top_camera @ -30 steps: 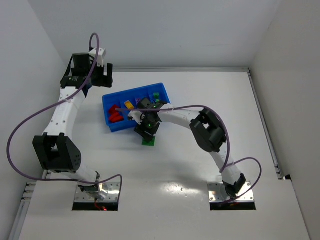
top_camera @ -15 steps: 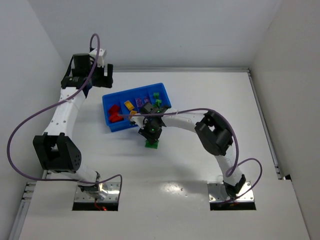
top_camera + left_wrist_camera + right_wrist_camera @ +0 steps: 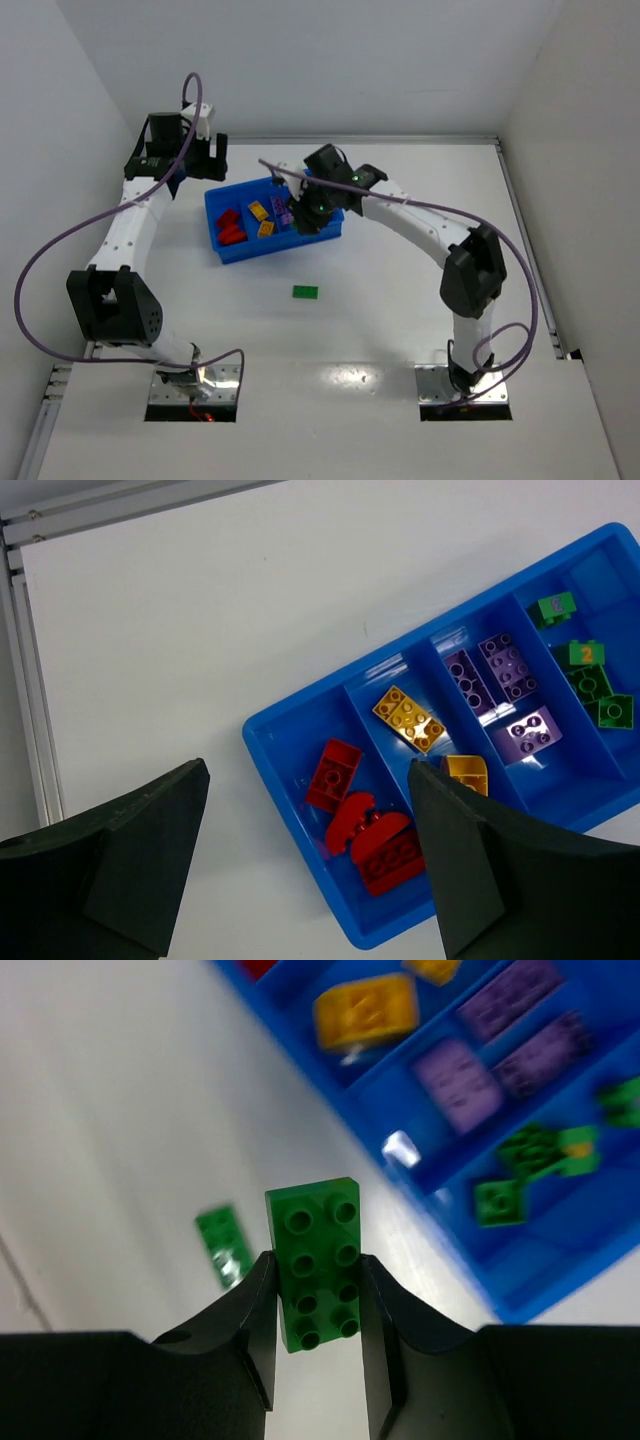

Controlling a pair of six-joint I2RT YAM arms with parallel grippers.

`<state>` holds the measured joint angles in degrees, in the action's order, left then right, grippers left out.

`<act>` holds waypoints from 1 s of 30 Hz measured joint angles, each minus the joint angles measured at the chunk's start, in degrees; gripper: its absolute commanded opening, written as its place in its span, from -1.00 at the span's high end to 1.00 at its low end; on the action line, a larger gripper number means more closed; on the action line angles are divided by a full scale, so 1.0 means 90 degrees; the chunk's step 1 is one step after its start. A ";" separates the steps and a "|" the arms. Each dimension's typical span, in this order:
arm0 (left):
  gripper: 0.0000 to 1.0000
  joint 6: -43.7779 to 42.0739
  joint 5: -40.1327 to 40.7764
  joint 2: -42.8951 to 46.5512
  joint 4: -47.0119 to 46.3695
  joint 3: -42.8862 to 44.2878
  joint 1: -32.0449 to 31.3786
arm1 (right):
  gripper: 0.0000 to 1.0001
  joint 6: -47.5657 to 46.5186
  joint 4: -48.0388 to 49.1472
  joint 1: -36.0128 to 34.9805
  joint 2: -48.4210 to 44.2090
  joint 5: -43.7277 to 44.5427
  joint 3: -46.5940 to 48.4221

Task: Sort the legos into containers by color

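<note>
My right gripper [image 3: 318, 1268] is shut on a green lego brick [image 3: 312, 1225] with its studs facing the camera. From above, that gripper [image 3: 310, 212] hangs over the right part of the blue tray [image 3: 226, 252]. The tray [image 3: 288, 772] has four compartments: red legos [image 3: 375, 835], yellow legos [image 3: 408, 718], purple legos [image 3: 500, 670] and green legos [image 3: 590, 680]. A flat green lego [image 3: 305, 292] lies on the table in front of the tray, and also shows in the right wrist view as the flat green lego [image 3: 224, 1245]. My left gripper [image 3: 305, 815] is open and empty, high above the tray's left end.
The table's back rail [image 3: 360, 139] runs just behind the tray. White walls close in the left, back and right sides. An aluminium rail [image 3: 25, 680] edges the table on the left of the left wrist view.
The right gripper shut on the green brick on the table in front of the tray, lifted it and carried it back over the tray. The flat green lego stayed on the table. The left arm held still.
</note>
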<state>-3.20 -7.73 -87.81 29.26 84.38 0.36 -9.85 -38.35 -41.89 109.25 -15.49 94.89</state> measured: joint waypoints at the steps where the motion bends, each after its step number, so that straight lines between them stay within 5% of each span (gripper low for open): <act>1: -0.75 0.0000 -0.0002 0.0002 -0.0002 -0.0010 0.0000 | 1.00 0.0049 -0.0044 0.0080 0.0100 0.0056 0.0279; 8: -0.80 -0.0182 -0.0104 0.0175 -0.0019 -0.0223 -0.0073 | 1.00 0.0347 0.0090 0.0933 0.1639 0.0459 0.2540; 16: -0.80 -0.0534 -0.0464 0.0452 0.0073 -0.0566 -0.0316 | 0.92 0.0435 -0.0121 0.1433 0.2616 0.0427 0.2778; 19: -0.80 -0.0595 -0.0554 0.0449 0.0182 -0.0692 -0.0340 | 0.59 0.0437 -0.0219 0.1413 0.2744 0.0301 0.2744; 20: -0.80 -0.0600 -0.0580 0.0447 0.0228 -0.0714 -0.0340 | 0.24 0.0440 -0.0248 0.1396 0.2756 0.0260 0.2744; 23: -0.80 -0.0748 -0.0811 0.0447 0.0379 -0.0736 -0.0340 | -0.31 0.0483 -0.0274 0.1387 0.2754 0.0168 0.2742; 30: -0.80 -0.1814 -0.2448 0.0687 0.0821 -0.1498 -0.0335 | -0.39 0.0503 -0.0272 0.1302 0.2679 0.0131 0.2686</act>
<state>-19.53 -29.76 -81.62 36.64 70.89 -2.66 -5.32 -40.80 -30.17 133.36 -14.31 119.07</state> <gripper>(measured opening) 0.899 0.690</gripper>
